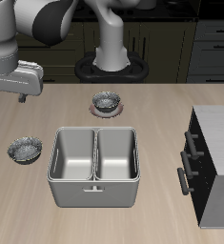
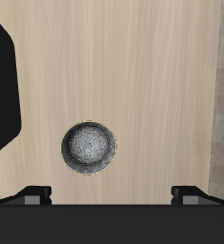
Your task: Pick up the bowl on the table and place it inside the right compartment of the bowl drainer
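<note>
Wrist view straight down on the bowl (image 2: 89,148), gripper (image 2: 112,194) well above it, fingers wide apart, empty.

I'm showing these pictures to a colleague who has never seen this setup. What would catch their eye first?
Probably the bowl drainer, a big grey metal basin with two deep wells near the table's front edge. Next, the speckled bowl lying alone on the wood beside it, right under the gripper in the wrist view. A look-alike bowl on a pinkish saucer sits farther back.
</note>
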You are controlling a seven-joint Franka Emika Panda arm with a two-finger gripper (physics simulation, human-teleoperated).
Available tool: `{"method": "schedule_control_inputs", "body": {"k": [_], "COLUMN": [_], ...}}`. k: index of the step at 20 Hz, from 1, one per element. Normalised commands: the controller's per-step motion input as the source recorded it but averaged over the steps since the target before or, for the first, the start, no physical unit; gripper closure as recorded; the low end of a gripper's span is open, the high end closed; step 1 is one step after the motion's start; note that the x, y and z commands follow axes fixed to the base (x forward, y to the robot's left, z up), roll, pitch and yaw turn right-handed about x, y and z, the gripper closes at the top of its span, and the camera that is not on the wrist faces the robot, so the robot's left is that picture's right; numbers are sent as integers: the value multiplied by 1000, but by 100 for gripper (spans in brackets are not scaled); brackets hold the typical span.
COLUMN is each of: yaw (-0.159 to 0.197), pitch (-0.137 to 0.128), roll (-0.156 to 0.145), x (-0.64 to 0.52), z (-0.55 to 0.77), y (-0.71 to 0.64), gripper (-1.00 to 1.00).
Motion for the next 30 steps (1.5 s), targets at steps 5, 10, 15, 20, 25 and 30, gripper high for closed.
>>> {"method": "schedule_control_inputs", "body": {"k": [5, 10, 15, 20, 25, 30], "yaw": [42, 13, 11, -12, -25, -20], "pitch": [40, 54, 42, 40, 52, 24], "roll": [-2, -24, -36, -17, -6, -18], "x": [120, 144, 101, 14, -197, -219], "z": [-306, -455, -410, -329, -291, -143], "y": [95, -49, -120, -80, -139, -165], "gripper": [-100, -100, -100, -100, -100, -100]}}
